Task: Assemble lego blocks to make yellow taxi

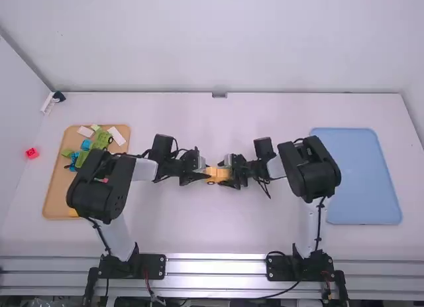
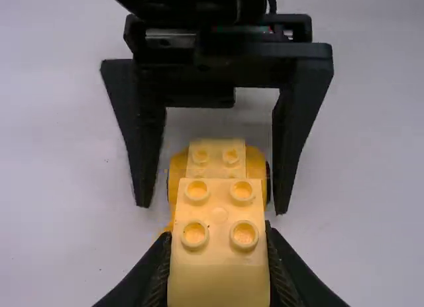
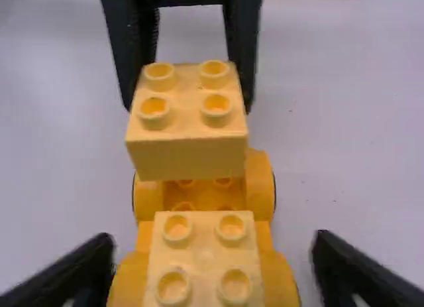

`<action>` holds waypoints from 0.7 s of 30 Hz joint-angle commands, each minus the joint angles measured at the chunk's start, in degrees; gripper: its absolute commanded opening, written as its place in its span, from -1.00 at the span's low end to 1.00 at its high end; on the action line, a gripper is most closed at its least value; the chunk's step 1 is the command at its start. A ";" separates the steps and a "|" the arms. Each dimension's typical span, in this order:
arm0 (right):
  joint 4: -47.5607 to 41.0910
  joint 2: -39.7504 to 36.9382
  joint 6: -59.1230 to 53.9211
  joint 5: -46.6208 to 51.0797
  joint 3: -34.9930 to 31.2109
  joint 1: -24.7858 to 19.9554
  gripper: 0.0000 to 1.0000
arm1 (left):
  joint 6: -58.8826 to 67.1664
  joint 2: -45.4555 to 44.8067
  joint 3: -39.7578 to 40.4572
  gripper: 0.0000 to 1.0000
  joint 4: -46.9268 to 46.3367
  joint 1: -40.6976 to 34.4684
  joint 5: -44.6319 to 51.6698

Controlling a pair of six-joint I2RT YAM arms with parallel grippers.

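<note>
In the high view my left gripper and my right gripper face each other over the yellow-orange car base mid-table. The left wrist view has my left gripper shut on a yellow four-stud block. That block hangs above the wheeled base, over the end nearer my left arm. A second yellow block is seated on the base's other end. My right gripper is open, its fingers on either side of the base with gaps.
A wooden tray at the left holds green, blue and white pieces. Beyond its left side lies a red block. A blue tray lies at the right, partly behind the right arm.
</note>
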 commanded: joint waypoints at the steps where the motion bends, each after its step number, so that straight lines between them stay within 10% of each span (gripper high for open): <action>1: -0.22 0.68 -1.14 0.02 0.85 0.20 0.19 | -0.22 1.81 -0.31 -0.74 -0.04 0.07 1.25; 21: -0.42 0.68 -1.14 0.02 0.76 0.68 -0.04 | 0.46 3.10 -0.31 -0.72 0.39 0.07 1.18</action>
